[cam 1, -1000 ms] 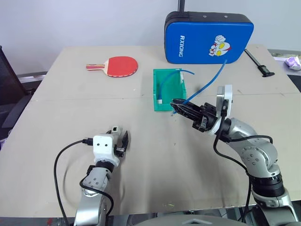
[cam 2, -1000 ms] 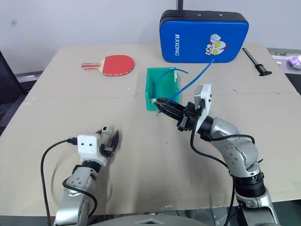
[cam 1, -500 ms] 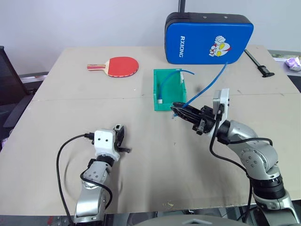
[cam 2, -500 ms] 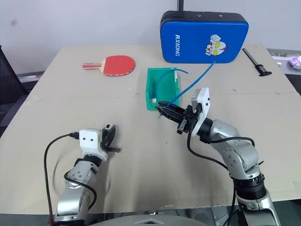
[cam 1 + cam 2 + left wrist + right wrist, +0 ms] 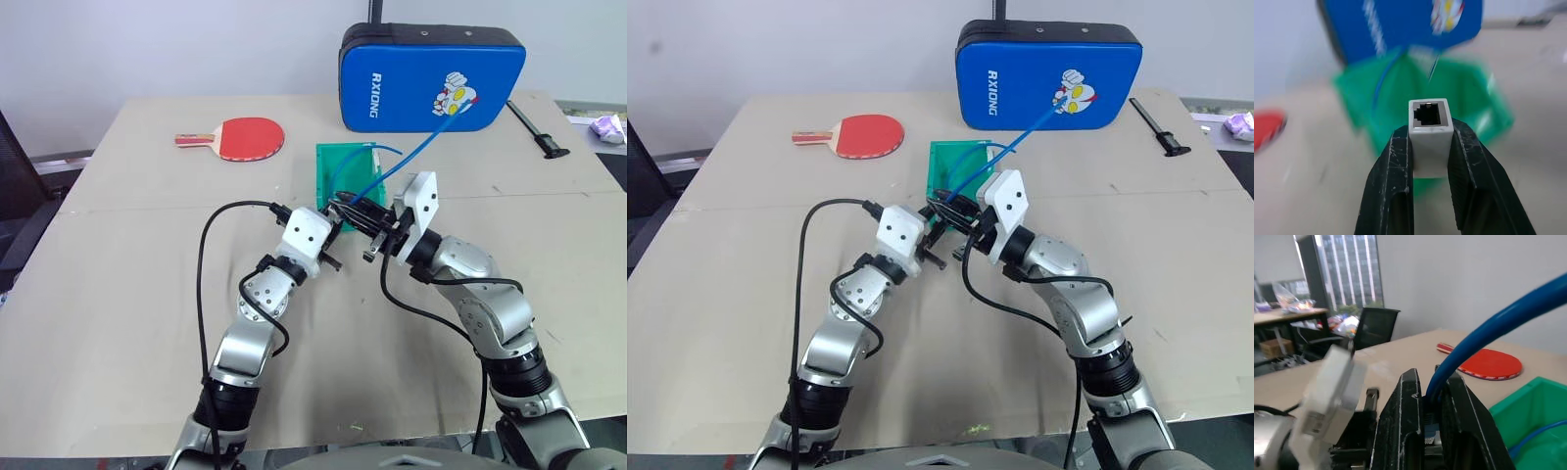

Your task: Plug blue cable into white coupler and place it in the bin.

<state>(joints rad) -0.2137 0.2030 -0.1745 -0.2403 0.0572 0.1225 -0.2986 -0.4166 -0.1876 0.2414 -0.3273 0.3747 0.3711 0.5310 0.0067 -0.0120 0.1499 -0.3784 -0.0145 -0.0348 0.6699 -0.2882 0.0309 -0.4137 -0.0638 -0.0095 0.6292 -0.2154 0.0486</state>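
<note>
The biggest risk from here is a missed mating: the small white plastic cube coupler (image 5: 1428, 132) and the clear plug end of the thin bright blue flexible cable (image 5: 421, 144) are both held above the table (image 5: 127, 294), so a slight tilt or offset between the two wrists could jam the plug against the socket rim instead of seating it. A hard push could also make the coupler slide in its grip, since the black fingers (image 5: 1388, 181) hold it only by its two side faces. The cable's free length arcs up toward the far edge of the table, and it could snag on the green plastic rectangular bin (image 5: 328, 162) or tug the plug off line.

The left end effector (image 5: 1428, 147) is clamped on the coupler, whose dark socket faces up, toward the left wrist camera. The right end effector (image 5: 1432, 406) is closed on the blue cable near its plug end. The two end effectors meet just in front of the bin's near wall, around the table's middle; whether plug and socket are touching cannot be told. Another blue strand lies inside the bin.
</note>
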